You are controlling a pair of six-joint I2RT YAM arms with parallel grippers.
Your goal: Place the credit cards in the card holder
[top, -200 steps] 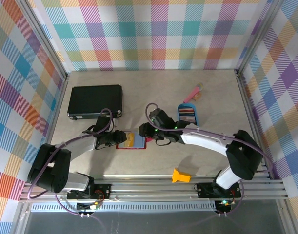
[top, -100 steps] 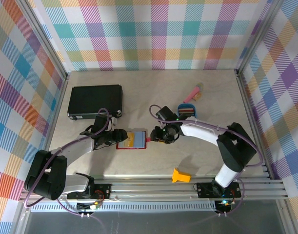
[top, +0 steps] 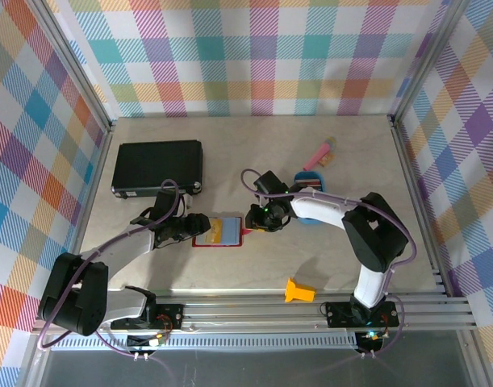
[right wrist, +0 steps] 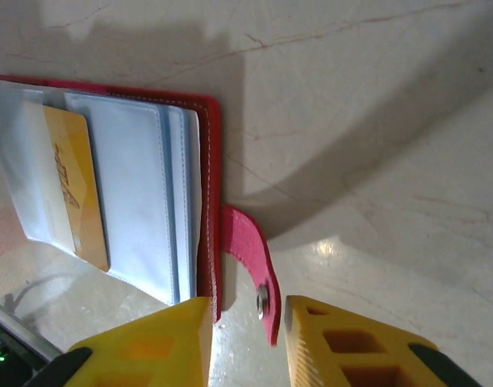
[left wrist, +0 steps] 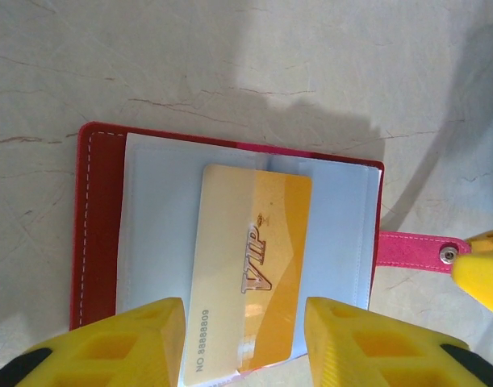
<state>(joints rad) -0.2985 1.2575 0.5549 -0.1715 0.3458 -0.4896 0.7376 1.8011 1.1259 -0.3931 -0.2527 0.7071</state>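
Now the right end effector [right wrist: 248, 343] has come down to the open card holder [top: 218, 232] on the surface [top: 254, 153]. Its jaws are narrowing, part-open astride the tab [right wrist: 248, 250], gripping nothing. The left end effector [left wrist: 244, 343] is part-open, straddling the partly pocketed gold card [left wrist: 254, 266]. Judged: one card partly seated.

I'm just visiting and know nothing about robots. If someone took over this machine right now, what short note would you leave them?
Grippers: the left gripper has its jaws apart with the gold card end between them; whether it pinches the card is unclear. The right gripper has its jaws apart, astride the closing tab.
Things: the card holder lies open on the table. More credit cards sit in the blue tray.
Done: the gold card seems partly in a sleeve.
Left: seat it, then load the rest.
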